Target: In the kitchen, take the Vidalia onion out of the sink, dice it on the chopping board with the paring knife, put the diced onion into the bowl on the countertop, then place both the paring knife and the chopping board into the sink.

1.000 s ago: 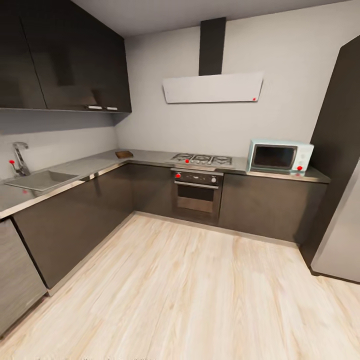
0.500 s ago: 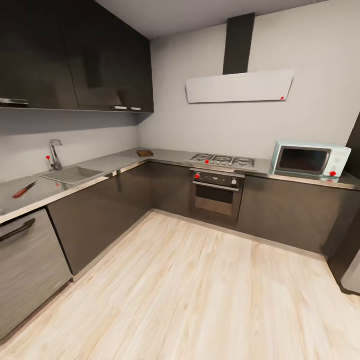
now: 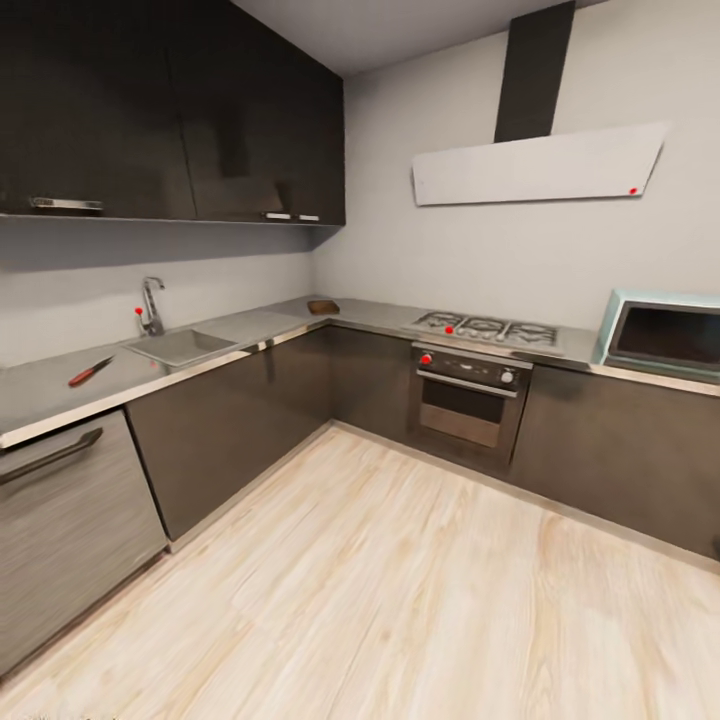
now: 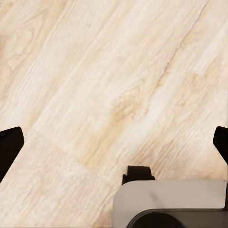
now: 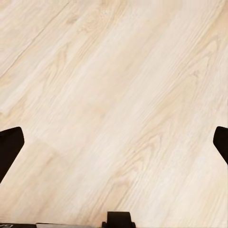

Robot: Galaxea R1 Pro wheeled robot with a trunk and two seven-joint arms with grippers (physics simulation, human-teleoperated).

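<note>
The sink (image 3: 183, 346) is set in the grey countertop (image 3: 40, 385) along the left wall in the head view, with its chrome faucet (image 3: 151, 305) and red knob behind it. The paring knife (image 3: 90, 371), red-handled, lies on the countertop nearer to me than the sink. A small brown wooden thing (image 3: 322, 307), perhaps the chopping board, sits in the counter's far corner. The onion and the bowl are out of view. My left gripper (image 4: 114, 142) and right gripper (image 5: 114, 142) hang open over the pale wooden floor, holding nothing.
A stove with an oven (image 3: 470, 385) stands along the back wall, with a microwave (image 3: 665, 335) at its right. Dark cabinets (image 3: 230, 420) run under the counter, and a dishwasher front (image 3: 65, 520) is at the near left. Wide wooden floor (image 3: 400, 580) lies ahead.
The whole head view has swung to the left, so the camera moved: sink, stove and microwave slid rightward in the picture. The knife came into view.
</note>
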